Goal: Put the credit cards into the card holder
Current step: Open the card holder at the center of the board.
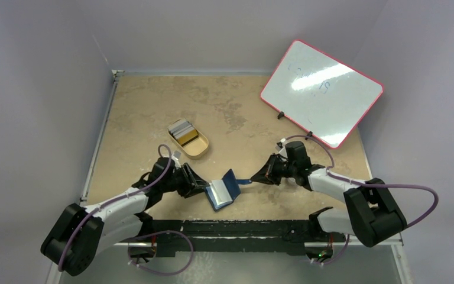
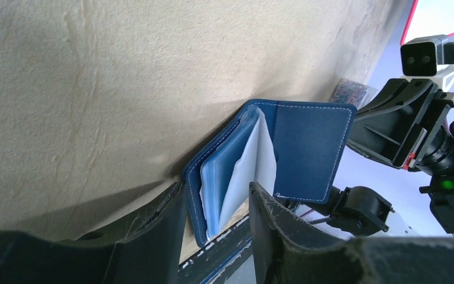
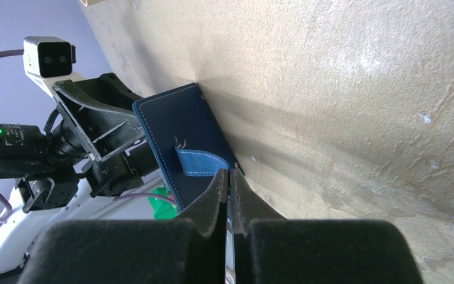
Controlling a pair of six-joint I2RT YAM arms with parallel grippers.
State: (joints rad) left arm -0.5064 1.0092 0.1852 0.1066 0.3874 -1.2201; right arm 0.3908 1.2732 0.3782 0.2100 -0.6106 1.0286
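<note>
Your left pincer [image 2: 216, 195] has the card holder [image 1: 223, 190] between its two fingers: one finger is on the side of the outer cover and the other on the side of the inner sleeves, but it is not yet pinching that half. Your right pincer [image 3: 229, 177] is pressed together on the end of the small blue strap [image 3: 200, 163] that comes off the other cover. That flap is drawn out towards the right arm. The card holder therefore sits between your two pincers, near the front middle of the counter [image 1: 153, 106], spread open like a book, with its fold down near the surface.

It is dark navy blue with pale stitching along the edges. Clear and whitish sleeves fan out inside it, and you can see no card in them from the left wrist view.

The credit cards [image 1: 185, 134] lie well apart from it, stacked in the tan oval tray [image 1: 200, 151] behind the left arm. A silver-grey card and a gold one show, with a dark edge between them.

The counter is a mottled tan board with a black taped strip [image 1: 242, 228] along its near edge. A whiteboard [image 1: 322, 92] with a red rim leans at the far right corner, and plain pale grey-lilac walls close in the space
</note>
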